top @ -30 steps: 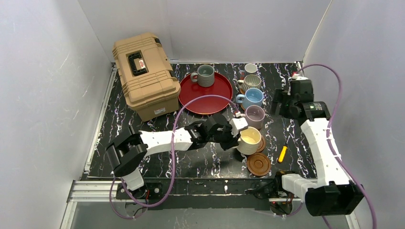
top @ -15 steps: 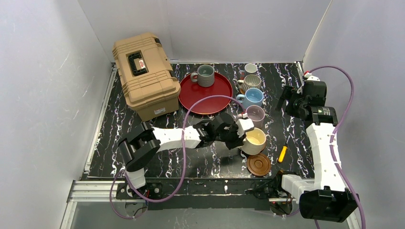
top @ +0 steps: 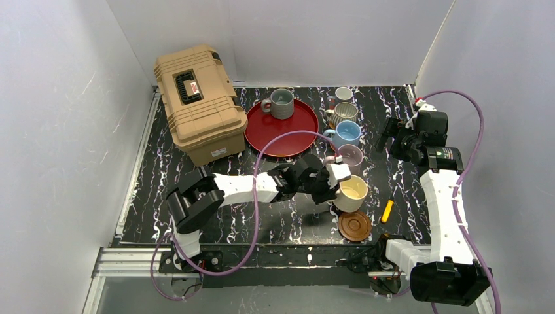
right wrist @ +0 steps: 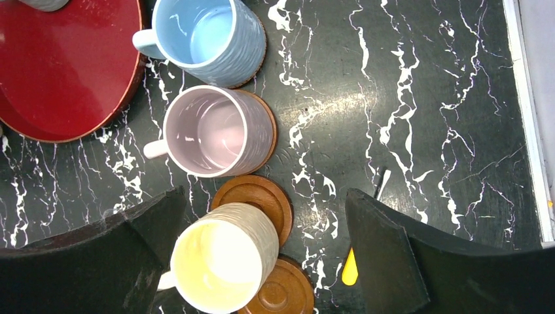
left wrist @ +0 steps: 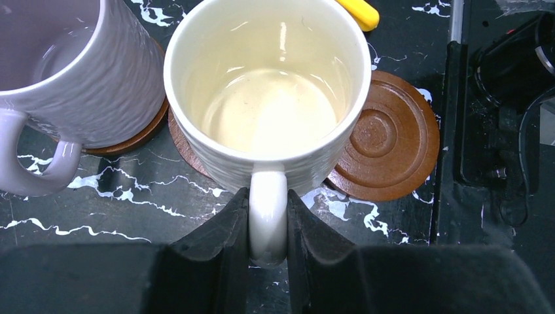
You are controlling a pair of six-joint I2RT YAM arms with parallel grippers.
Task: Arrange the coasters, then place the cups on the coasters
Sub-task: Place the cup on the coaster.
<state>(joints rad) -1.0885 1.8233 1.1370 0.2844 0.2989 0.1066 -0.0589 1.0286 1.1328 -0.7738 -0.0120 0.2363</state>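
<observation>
One cream-yellow mug (left wrist: 268,98) stands upright directly ahead of the left gripper (left wrist: 268,212), whose fingers (left wrist: 222,229) are clamped on either side of its handle. The mug's base overlaps a brown wooden coaster (left wrist: 186,147) ahead and left of the fingertips, a second brown coaster (left wrist: 386,140) lies just beside it ahead and right, and whether the mug touches either cannot be told. A lilac mug (left wrist: 72,65) stands further left, while the right gripper (right wrist: 264,196) hangs to the right of this row, jaws spread wide apart.
</observation>
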